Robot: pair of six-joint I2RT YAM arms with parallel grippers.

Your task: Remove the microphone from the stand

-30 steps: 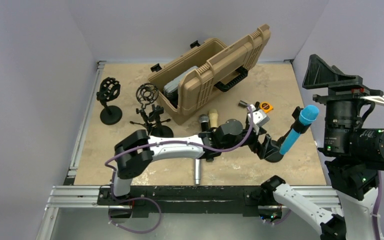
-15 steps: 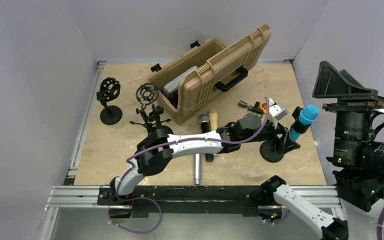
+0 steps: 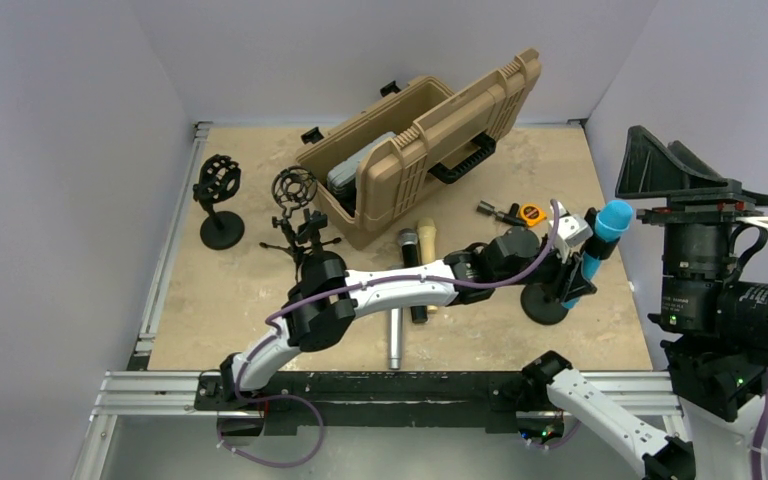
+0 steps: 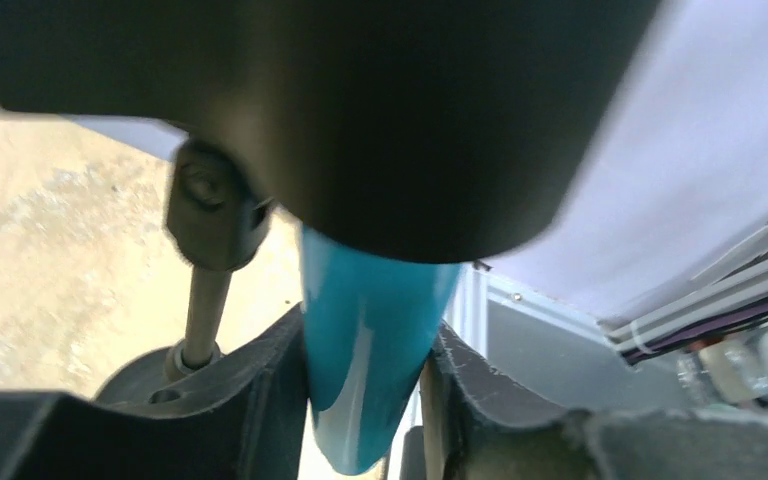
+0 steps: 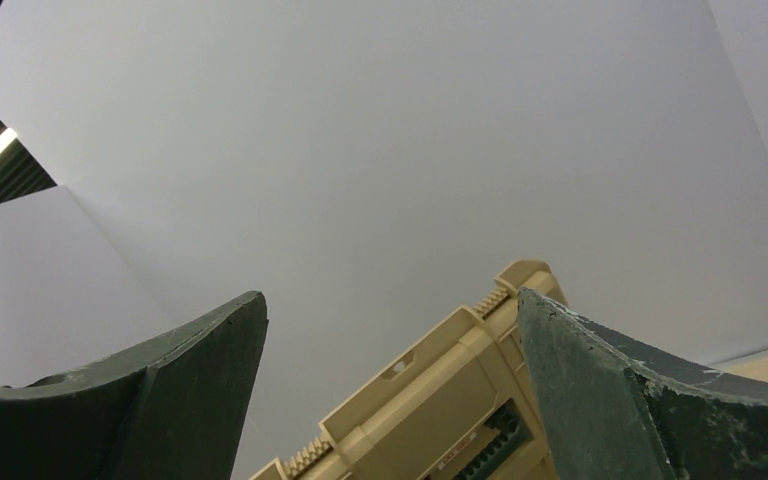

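Overhead, a mottled tan table (image 3: pixel 230 290) is seen, closed in by pale lavender walls on three sides and edged at the near side by an aluminium rail (image 3: pixel 150 385). An open tan case (image 3: pixel 440 140) is set toward the back, two black shock mounts (image 3: pixel 220 185) on round bases are stood to its left, and three loose mics (image 3: pixel 412 262) are laid near the middle. The microphone (image 3: pixel 605 228), teal in body with a blue foam head, is found at the right side of the table, still carried on the stand (image 3: pixel 543 303) and tilted with its head up and to the right. The left gripper (image 3: pixel 572 272) is closed on that teal body: in the left wrist view the fingers (image 4: pixel 270 390) are pressed against both sides of the microphone (image 4: pixel 370 340), with the stand's stem (image 4: pixel 200 310) just to the left. The right gripper (image 5: pixel 390 400) is held high at the right, its jaws spread wide with nothing between them, and only wall and the case are framed beyond. Compared with a second ago, the left arm is stretched farther to the right, its gripper has been brought from beside the stand's base onto the microphone's body, and the microphone is stood more upright. The case, mounts and loose mics are left unmoved.
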